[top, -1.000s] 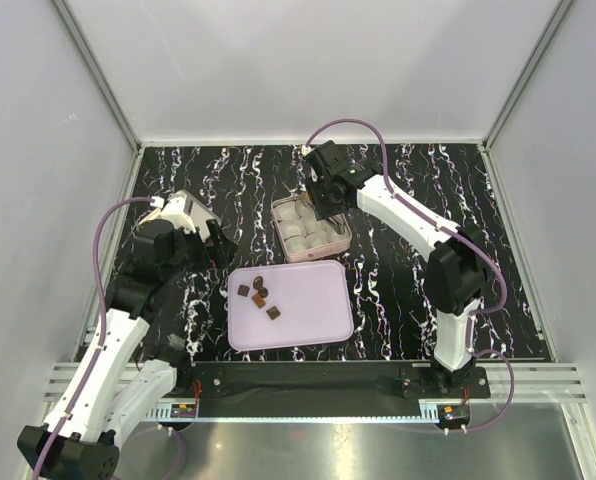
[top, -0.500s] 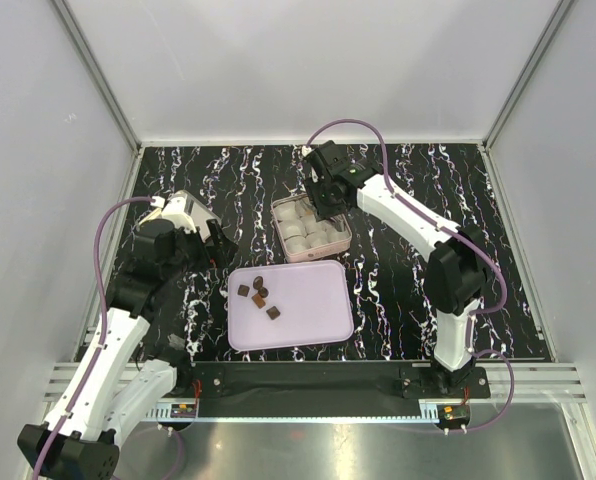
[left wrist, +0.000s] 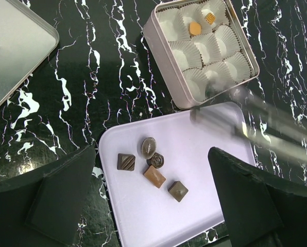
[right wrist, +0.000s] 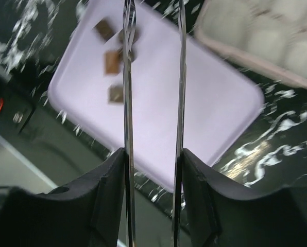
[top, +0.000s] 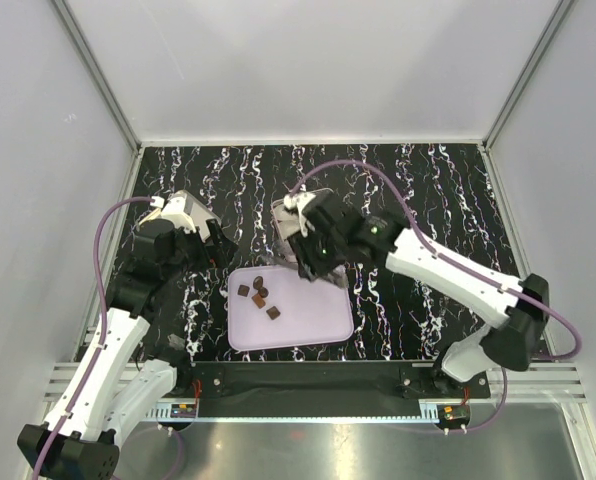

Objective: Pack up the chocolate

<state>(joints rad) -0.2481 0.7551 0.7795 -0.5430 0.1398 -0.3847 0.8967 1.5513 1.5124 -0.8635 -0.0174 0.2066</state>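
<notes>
- Five bits of chocolate (left wrist: pixel 154 161) sit bunched up on the tray (left wrist: pixel 205 175), and some look like they touch. Two orange bits (left wrist: pixel 194 28) are already in cups (left wrist: pixel 207 49) at one corner of the tin (left wrist: pixel 161 64).
- The bits are tiny and crowded. If you come down on the bunch, you may grab two at once or knock one away.
- Your right gripper (right wrist: pixel 153 15) has long thin fingers. They are spread apart with nothing between them, and they hang over the tray near the tin.
- Thin tips can flick a smooth bit sideways if you squeeze off its middle. Go for a bit at the edge of the bunch.
- If you squeeze too hard, I think the chocolate may dent or pop out.
- If you carry a bit low, it may bump the tin's wall and drop on the table (left wrist: pixel 102 77).
- The paper cups look light. A poke from the tips could tip one or lift it out.
- A sideways push may slide the tray.
- Your left gripper (top: pixel 220 246) is wide open and holds nothing. It waits by the tray's left side, so keep it back or the arms may bump.
- The lid (left wrist: pixel 14 46) lies well apart, out of the way.
</notes>
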